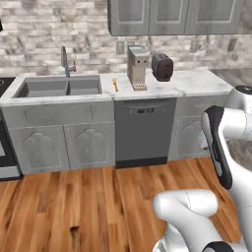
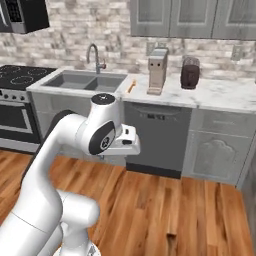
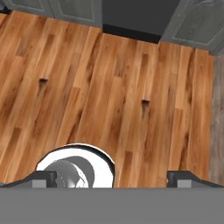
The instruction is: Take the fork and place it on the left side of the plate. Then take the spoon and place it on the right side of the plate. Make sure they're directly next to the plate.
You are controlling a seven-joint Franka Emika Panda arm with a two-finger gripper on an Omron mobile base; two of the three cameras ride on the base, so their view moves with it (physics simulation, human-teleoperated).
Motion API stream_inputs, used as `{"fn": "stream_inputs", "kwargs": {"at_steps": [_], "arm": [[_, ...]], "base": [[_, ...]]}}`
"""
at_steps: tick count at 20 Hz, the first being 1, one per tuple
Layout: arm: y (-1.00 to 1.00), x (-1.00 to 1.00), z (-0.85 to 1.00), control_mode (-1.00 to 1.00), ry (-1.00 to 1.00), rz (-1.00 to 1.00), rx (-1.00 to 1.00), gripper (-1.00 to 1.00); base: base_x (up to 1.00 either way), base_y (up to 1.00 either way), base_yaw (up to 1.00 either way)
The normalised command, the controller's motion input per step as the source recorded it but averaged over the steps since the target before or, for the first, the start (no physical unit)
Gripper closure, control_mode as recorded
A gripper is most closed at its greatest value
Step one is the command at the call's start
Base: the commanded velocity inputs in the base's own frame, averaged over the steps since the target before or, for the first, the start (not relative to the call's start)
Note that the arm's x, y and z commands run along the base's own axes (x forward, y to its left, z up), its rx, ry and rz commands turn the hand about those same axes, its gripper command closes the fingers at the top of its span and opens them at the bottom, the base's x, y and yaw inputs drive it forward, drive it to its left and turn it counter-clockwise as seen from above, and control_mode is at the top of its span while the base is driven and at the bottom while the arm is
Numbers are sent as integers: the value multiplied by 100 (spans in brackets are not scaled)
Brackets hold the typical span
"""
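Claw (image 3: 112,178) is empty with its tips spread wide, pointing down at bare wood floor (image 3: 131,87), well back from the bench (image 1: 187,81). The orange fork (image 1: 115,85) lies near the bench's front edge just right of the sink (image 1: 59,87), so a sloppy reach could knock it off. Plenty of open floor to roll in, though.

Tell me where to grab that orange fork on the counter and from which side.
Grip the fork mid-handle, coming straight down from above: it lies flat on the counter just right of the sink, slim and long, so close across its narrow width. Finer detail is too small to tell.
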Motion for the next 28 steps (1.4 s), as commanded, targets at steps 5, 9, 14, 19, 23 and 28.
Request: {"fn": "stream_inputs", "kwargs": {"at_steps": [5, 9, 14, 19, 23, 28], "arm": [[0, 0, 0, 100, 0, 0, 0, -100], [0, 0, 0, 100, 0, 0, 0, -100], [0, 0, 0, 100, 0, 0, 0, -100], [0, 0, 0, 100, 0, 0, 0, -100], [0, 0, 0, 100, 0, 0, 0, -100], [0, 0, 0, 100, 0, 0, 0, -100]], "base": [[100, 59, -9], [100, 70, -13], [100, 62, -13], [98, 32, -11], [89, 11, -8], [83, 14, -7]]}}
